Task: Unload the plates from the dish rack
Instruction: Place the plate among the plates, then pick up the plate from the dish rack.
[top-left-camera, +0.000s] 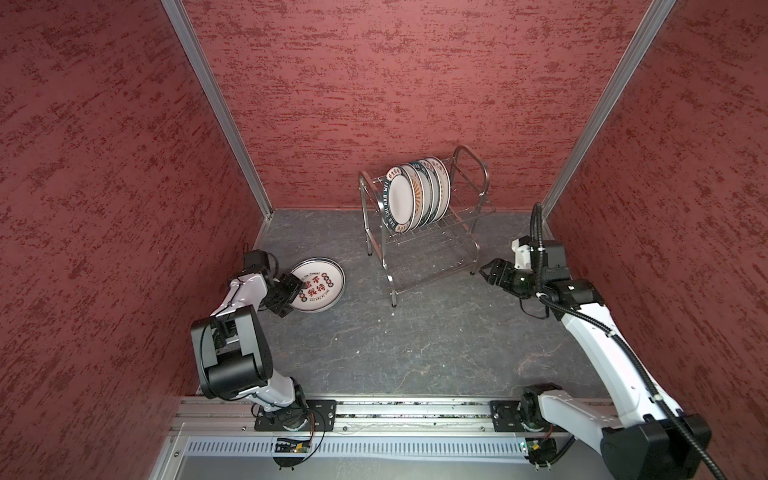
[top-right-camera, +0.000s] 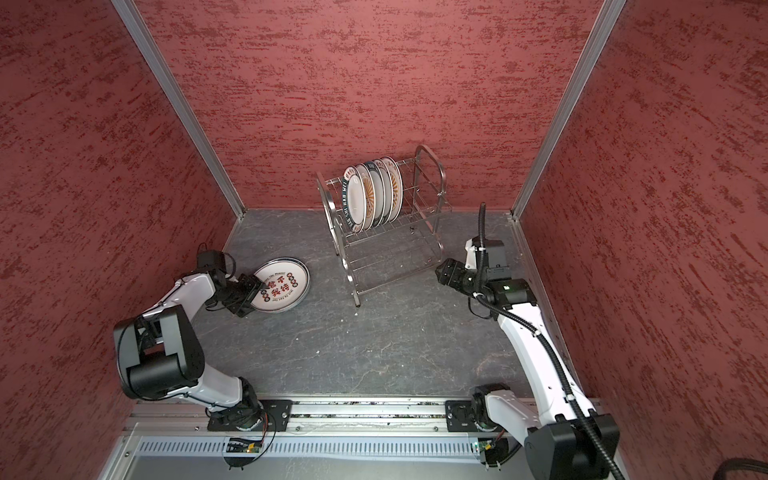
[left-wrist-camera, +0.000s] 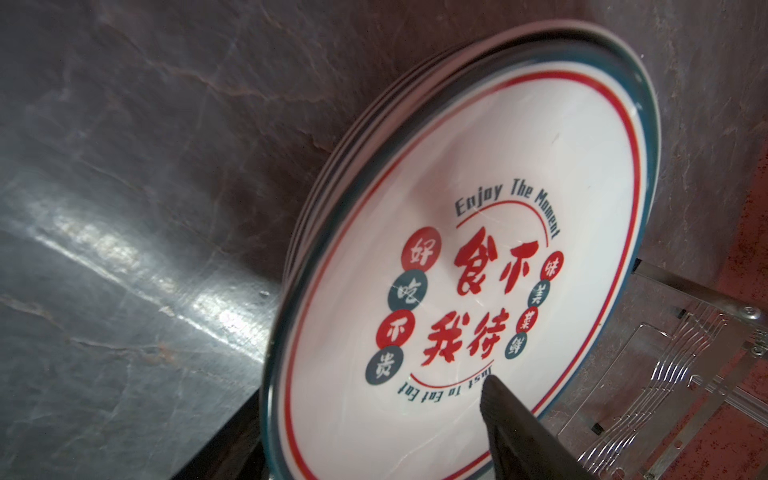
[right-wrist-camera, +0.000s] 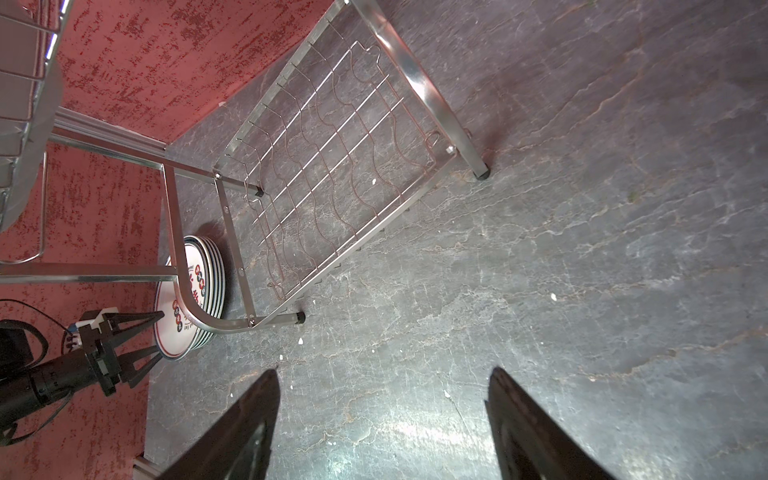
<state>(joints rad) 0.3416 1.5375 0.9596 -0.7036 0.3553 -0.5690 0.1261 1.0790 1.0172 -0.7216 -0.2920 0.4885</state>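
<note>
Plates (top-left-camera: 415, 195) stand on edge in a close row on the rack's (top-left-camera: 436, 266) upper tier, crowded toward its left end, faces turned that way; the front one is white with a dark teal lettered rim, and an orange sunburst shows on the one behind it, seen too in a top view (top-right-camera: 372, 193). More plates lie flat in a stack (top-left-camera: 318, 284) on the gray table (top-left-camera: 415, 353), well to the left of the rack and a little nearer the arm bases. The top plate (left-wrist-camera: 478, 270) is white with a teal edge, a red ring, red Chinese characters and the words "Enjoy The Moment". From the right wrist the stack (right-wrist-camera: 199, 270) shows several rims, partly behind the rack's (right-wrist-camera: 332, 158) bent tube. The left gripper (top-left-camera: 293, 293) sits at the side of the stack farthest from the rack. Its fingers are spread apart (right-wrist-camera: 160, 336); one finger (left-wrist-camera: 511, 419) lies over the top plate's face near the rim, and whether it touches cannot be told. The right gripper (top-left-camera: 484, 274) hangs just beside the rack's right end, close to the front right leg, pointing toward the rack. Its fingers are wide apart with only table between them (right-wrist-camera: 382, 372).
</note>
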